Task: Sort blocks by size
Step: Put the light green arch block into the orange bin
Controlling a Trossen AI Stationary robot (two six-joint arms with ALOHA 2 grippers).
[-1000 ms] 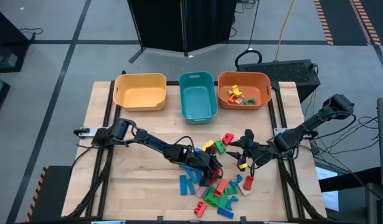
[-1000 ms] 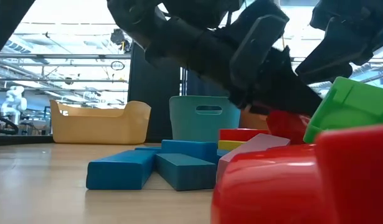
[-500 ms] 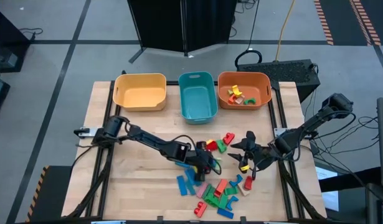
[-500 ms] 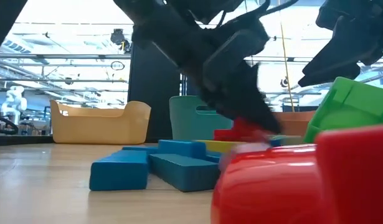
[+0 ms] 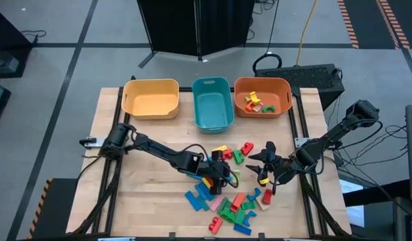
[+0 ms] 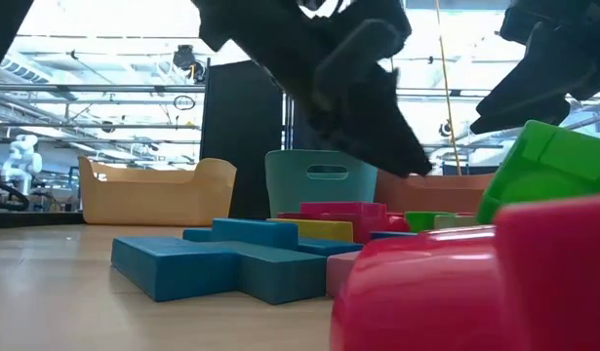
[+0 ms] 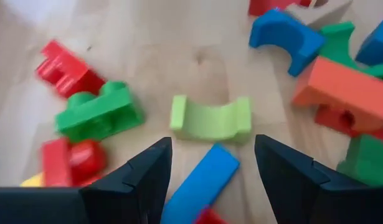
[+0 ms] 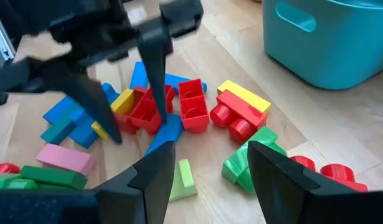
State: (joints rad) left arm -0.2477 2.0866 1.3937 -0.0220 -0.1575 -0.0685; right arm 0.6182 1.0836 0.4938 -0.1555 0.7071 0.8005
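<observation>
- While the blocks (image 5: 229,194) lie heaped on the near middle of the worktop (image 5: 149,201), one light green arch (image 7: 211,118) sits alone on bare wood, clear of its neighbours; its long axis runs crosswise to the left tool's reach
- just short of that arch hangs the left tool (image 7: 210,171), fingers spread wide and empty, a blue bar (image 7: 200,183) lying between them
- opposite, the right tool (image 8: 210,180) hovers above the same arch (image 8: 182,180), part open, holding nothing
- either arm reaches it; the left looks better lined up, I judge
</observation>
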